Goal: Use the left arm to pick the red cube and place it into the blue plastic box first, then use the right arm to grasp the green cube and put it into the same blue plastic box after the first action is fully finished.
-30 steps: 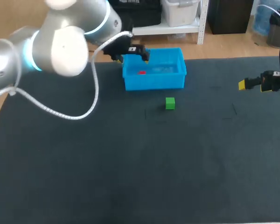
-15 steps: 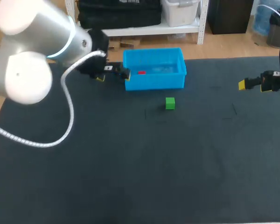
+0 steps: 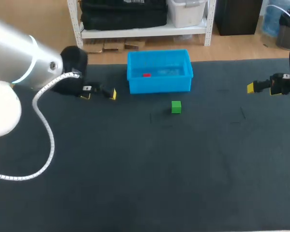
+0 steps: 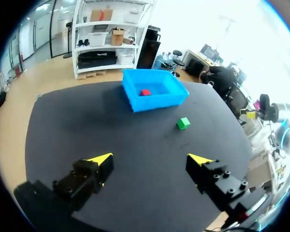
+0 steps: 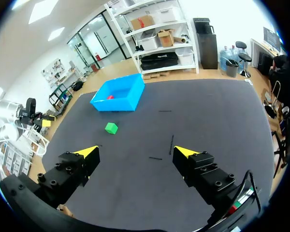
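The red cube (image 3: pixel 146 75) lies inside the blue plastic box (image 3: pixel 159 84) at the table's far middle; the left wrist view shows the cube (image 4: pixel 145 92) in the box (image 4: pixel 154 99) far ahead of the fingers. The green cube (image 3: pixel 176 107) sits on the mat just in front of the box, also visible as a green cube (image 5: pixel 111 128) well ahead of the right fingers. My left gripper (image 3: pixel 98 93) hangs open and empty to the left of the box. My right gripper (image 3: pixel 251 87) is open and empty near the table's right edge.
The dark mat (image 3: pixel 145 169) covers the table, with faint tape marks (image 3: pixel 241 113) right of the green cube. My left arm's white cable (image 3: pixel 46 140) loops over the left side of the table.
My left gripper has pulled back from over the blue box to its left, open and empty, leaving the red cube inside. The right arm has not moved.
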Controlling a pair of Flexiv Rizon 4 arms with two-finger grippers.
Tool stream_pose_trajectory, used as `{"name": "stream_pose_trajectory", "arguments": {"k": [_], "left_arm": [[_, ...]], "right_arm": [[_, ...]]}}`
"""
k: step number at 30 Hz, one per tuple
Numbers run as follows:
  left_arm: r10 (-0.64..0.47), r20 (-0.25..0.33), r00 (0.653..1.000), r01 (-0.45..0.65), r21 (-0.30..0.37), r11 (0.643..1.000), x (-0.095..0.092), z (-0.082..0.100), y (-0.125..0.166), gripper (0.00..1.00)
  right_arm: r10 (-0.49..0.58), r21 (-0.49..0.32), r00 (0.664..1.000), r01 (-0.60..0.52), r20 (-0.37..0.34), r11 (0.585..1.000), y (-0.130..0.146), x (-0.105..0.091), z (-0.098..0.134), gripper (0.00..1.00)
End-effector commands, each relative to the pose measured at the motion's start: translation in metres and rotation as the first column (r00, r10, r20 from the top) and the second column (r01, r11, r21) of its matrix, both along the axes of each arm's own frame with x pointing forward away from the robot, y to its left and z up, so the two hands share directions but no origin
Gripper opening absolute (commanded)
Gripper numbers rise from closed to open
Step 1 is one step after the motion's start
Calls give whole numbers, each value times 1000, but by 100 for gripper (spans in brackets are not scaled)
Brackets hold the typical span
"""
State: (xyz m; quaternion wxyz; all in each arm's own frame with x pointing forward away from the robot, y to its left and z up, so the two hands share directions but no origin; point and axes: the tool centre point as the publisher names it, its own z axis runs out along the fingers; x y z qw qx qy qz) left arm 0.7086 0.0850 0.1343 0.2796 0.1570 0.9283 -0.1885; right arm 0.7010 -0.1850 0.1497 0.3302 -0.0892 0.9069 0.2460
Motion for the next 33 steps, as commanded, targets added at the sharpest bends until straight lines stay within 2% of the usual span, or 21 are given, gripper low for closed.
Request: {"name": "stream_pose_trajectory", "arguments": {"k": [1,8,15,21,25,28,33], "left_arm": [[-20,-28,999,20,-18,1000,2,4,5,100],[-56,-35,998,55,-49,997,4,10,5,100],[-70,-25,997,69,-38,997,4,12,4,100],[-70,-25,997,69,-38,997,4,12,4,100],[-70,-25,997,69,-38,997,4,12,4,100],[-70,-25,997,69,-38,997,4,12,4,100],[-70,-25,997,69,-38,997,4,12,4,100]], "right_arm": [[4,2,1000,-4,0,1000,-1,0,0,100],[4,2,1000,-4,0,1000,-1,0,0,100],[7,-11,1000,-7,4,1000,0,1,3,100],[-5,-205,1000,8,16,979,34,6,15,100],[-31,-320,999,36,21,947,61,6,18,100],[-52,-396,999,53,13,917,81,4,15,100],[-158,-520,987,146,21,842,106,2,5,100]]}}
